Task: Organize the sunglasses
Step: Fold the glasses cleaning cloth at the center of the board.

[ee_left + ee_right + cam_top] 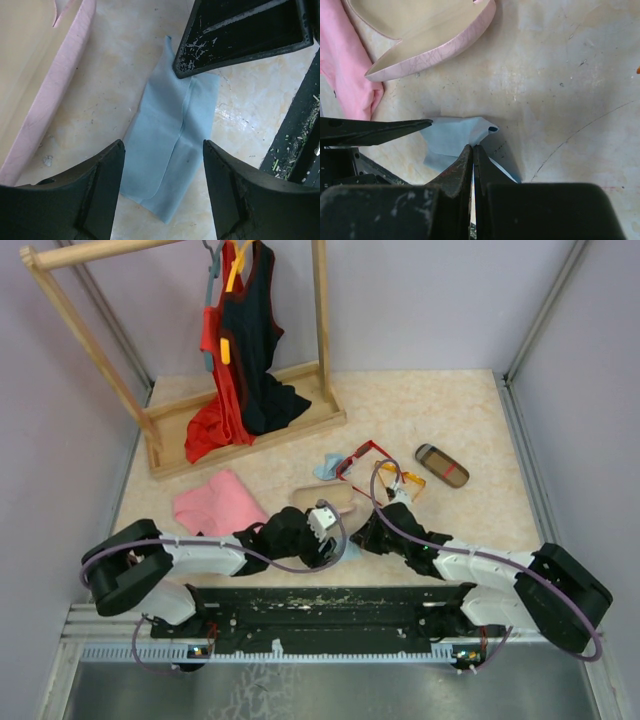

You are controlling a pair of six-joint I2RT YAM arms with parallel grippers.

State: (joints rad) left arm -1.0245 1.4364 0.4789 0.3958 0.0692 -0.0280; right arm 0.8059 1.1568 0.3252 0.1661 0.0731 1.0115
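Between the arms, by the near edge: cloth (452, 137), light blue, flat on the table (470, 420), with one corner lifted into a small fold.
right gripper (473, 148): clenched, tips pressed together on the cloth's edge. The pinch looks meant to anchor or lift that end so the cloth can be worked.
left gripper (162, 148): released, fingers spread to either side of the cloth and close above it, with nothing between them. It is probably set there to take the free end.
red pair (360, 459): on the table beyond both grippers, untouched. Whether its arms are folded I cannot tell.
orange pair (408, 480): just right of the red pair, on the table, partly hidden by the right arm's wrist. No finger is on it.
pink case (328, 500): open, with its pale hollow facing up. It lies just beyond the cloth and nearer than the red pair, so it looks ready to receive a pair.
brown case (441, 465): closed and red-striped, further right, well apart from both grippers.
second cloth (328, 467): crumpled, just left of the red pair.
step, as I judge it: the cloth is being laid out or folded before any glasses go in a case.
progress: early, since both pairs lie out and neither case holds one.
next move calls for: a firm hold on both ends of the cloth, with the lift kept low.
risk: thin fabric may slip from the pinch, or drag and bunch under the open fingers.
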